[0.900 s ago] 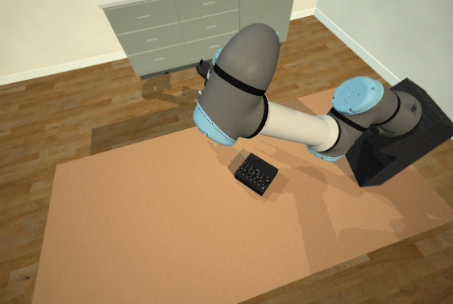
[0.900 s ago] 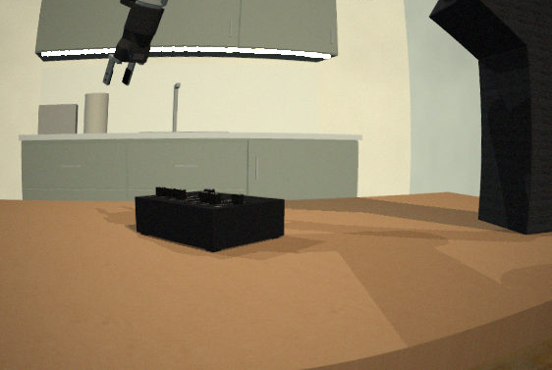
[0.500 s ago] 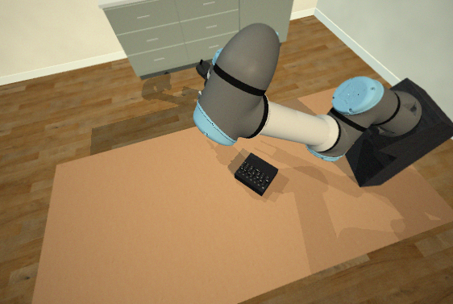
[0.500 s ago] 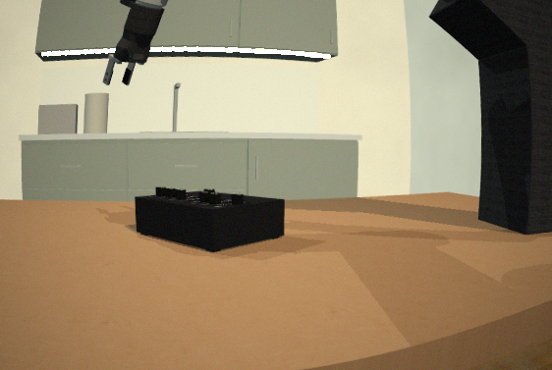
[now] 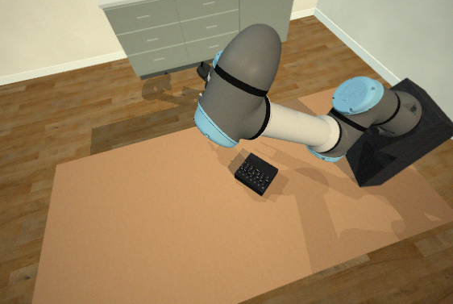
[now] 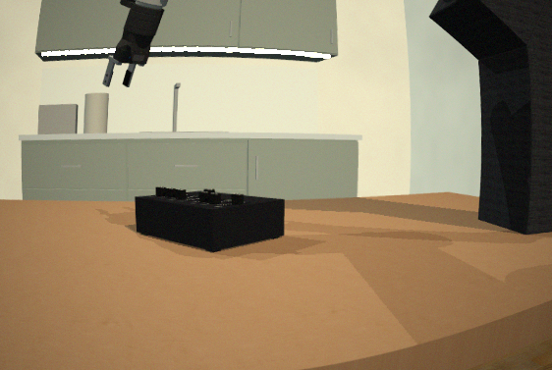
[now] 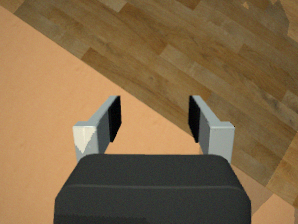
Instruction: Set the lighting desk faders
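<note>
One black lighting desk (image 6: 210, 223) is being shown standing on its feet on the tan table (image 6: 147, 299), a little in front of the arm's dark pedestal (image 6: 516, 152), its row of fader caps (image 6: 203, 196) rising from the top face. The gripper (image 6: 118, 77) is being held high in the air, well apart from the desk and up to its left in the exterior view, its jaws being kept spread wide with nothing between them. From the wrist camera, both fingers are being framed over the table's edge and the wooden floor (image 7: 200, 30). Fader levels are too small to be read.
</note>
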